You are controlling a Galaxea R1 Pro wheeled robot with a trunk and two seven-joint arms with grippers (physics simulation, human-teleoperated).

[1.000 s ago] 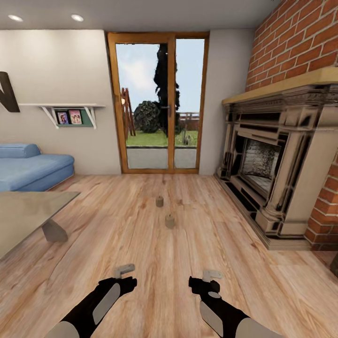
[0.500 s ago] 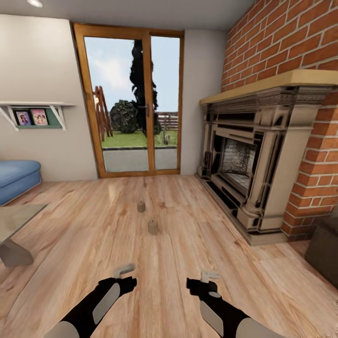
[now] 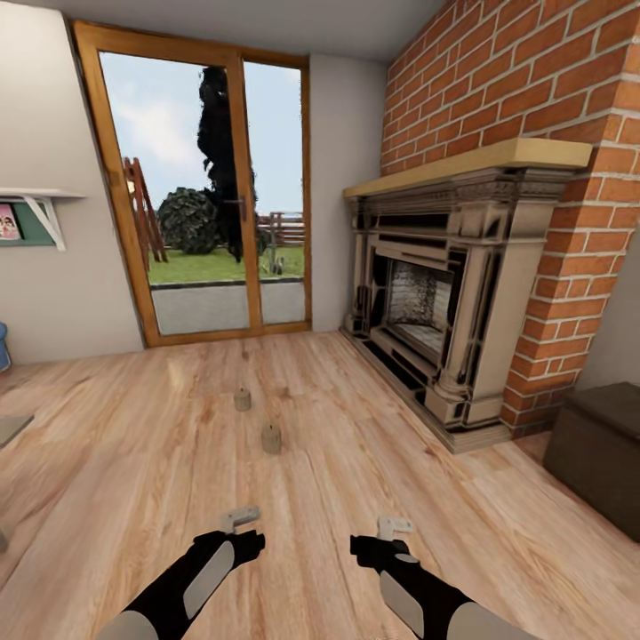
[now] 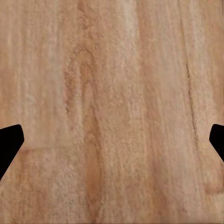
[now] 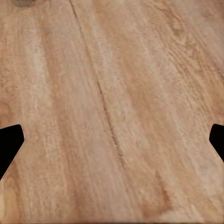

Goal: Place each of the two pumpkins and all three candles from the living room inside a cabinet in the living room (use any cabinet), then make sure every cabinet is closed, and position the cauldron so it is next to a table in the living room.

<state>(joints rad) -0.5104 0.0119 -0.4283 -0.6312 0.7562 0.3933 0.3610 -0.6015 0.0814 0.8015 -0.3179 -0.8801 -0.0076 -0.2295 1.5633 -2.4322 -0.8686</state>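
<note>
Camera panned right since 0.5 s ago; both arms empty over bare floor.

Left gripper (image 3: 242, 519) and right gripper (image 3: 392, 526) hang low over the wooden floor (image 3: 356, 462), fingers spread wide, holding nothing. Two candles (image 3: 270, 437) (image 3: 242, 399) stand apart mid-floor; they only seem shifted left. Dark cabinet (image 3: 597, 453) is cut off at the right edge, beside the fireplace (image 3: 436, 293). Table corner (image 3: 11, 428) barely shows.

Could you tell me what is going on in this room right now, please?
The robot stands on the wooden floor facing two candles, which stand upright on the floor, apart from each other, in front of the glass door. The left gripper and right gripper are both open and empty, held low above bare floor. The fireplace is to the right, and a dark cabinet beyond it.
</note>
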